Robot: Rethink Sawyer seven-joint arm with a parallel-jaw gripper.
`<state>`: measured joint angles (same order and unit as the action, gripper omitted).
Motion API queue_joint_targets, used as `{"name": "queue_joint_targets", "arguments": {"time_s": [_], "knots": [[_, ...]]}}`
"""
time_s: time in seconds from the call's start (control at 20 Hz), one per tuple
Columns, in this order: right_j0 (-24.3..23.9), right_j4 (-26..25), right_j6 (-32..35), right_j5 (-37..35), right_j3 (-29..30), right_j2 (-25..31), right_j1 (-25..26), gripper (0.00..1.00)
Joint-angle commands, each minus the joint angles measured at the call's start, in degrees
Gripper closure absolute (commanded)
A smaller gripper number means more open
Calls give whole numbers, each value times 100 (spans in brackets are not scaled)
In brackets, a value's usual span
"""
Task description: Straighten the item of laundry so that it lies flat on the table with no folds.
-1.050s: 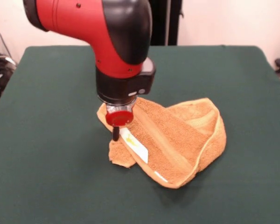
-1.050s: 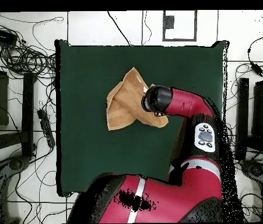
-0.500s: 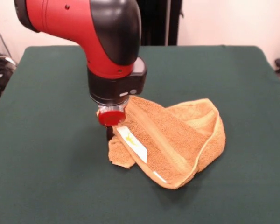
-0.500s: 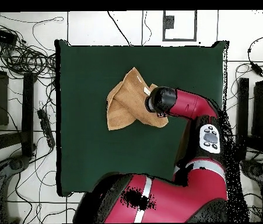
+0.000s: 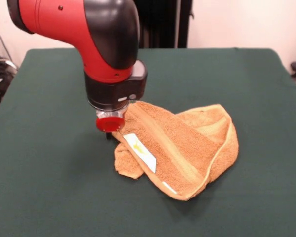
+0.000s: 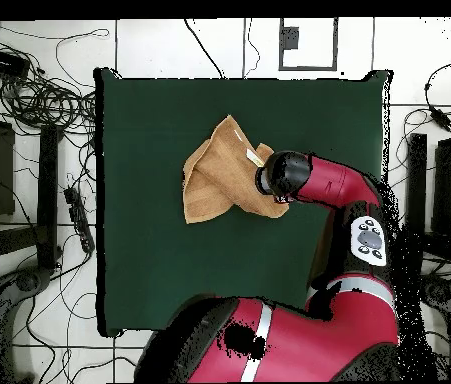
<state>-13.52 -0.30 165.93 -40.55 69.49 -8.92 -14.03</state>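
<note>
We see a pale tiled floor around the work area, with tangled black cables at 10 o'clock in the overhead view. A plain white wall spans 12 o'clock in the front view.

gripper fingers hidden (by wrist), towel corner covered

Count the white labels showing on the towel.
2: a large label near the gripper, and a small tag on the towel's near edge. Folds may hide more.
</note>
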Motion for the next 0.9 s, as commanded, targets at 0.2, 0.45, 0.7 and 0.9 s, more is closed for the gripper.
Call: {"name": "queue_joint_targets", "arguments": {"time_s": [0.2,0.45,0.7,0.9], "knots": [[-92,-272,-1377,-686,667,980,-132,100],[58,-375,-1454,-1523,463,687,-661,100],[-41,-305,-1558,-2401,241,884,-1056,100],[-576,5,-2062,-4148,-45,1649,-1102,100]]}}
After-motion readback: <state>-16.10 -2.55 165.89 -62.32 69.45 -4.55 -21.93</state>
